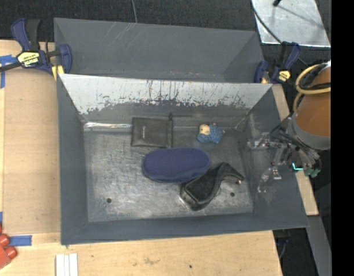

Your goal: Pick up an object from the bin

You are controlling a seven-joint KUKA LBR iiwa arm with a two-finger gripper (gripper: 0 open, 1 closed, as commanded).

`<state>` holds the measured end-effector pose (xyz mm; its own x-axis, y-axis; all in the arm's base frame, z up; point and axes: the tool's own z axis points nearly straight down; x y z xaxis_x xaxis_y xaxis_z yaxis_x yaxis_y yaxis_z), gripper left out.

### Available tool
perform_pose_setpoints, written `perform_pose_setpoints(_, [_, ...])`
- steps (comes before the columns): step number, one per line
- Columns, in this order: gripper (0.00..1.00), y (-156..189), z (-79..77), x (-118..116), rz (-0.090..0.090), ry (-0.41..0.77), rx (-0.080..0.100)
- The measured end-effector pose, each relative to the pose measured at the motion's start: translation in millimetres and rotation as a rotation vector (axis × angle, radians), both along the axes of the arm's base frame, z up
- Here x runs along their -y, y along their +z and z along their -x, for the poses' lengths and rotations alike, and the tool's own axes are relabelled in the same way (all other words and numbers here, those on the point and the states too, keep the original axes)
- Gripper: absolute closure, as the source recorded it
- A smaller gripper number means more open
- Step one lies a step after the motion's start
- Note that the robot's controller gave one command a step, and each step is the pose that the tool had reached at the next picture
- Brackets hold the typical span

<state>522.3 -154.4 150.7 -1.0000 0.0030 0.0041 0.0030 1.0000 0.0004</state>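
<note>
Black object (206, 187) near end effector (267, 161)

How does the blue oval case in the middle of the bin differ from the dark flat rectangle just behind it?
Colour: the blue oval case is deep blue; the dark flat rectangle is near black. Shape: the case is rounded and bulges; the rectangle has straight edges and lies flat. Place: the case sits mid-floor, the rectangle by the far wall. Both lie on the bin floor, close together.
</note>
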Motion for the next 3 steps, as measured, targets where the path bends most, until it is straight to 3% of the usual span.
perform_pose_setpoints(1, [0.0,-79.8,-29.8,-56.5,0.002,0.11,0.01])
perform_pose_setpoints(2, [1.0,-74.2,-34.2,-55.1,0.004,0.107,0.027])
perform_pose_setpoints(3, [1.0,74.0,-41.6,-35.8,0.003,0.358,0.012])
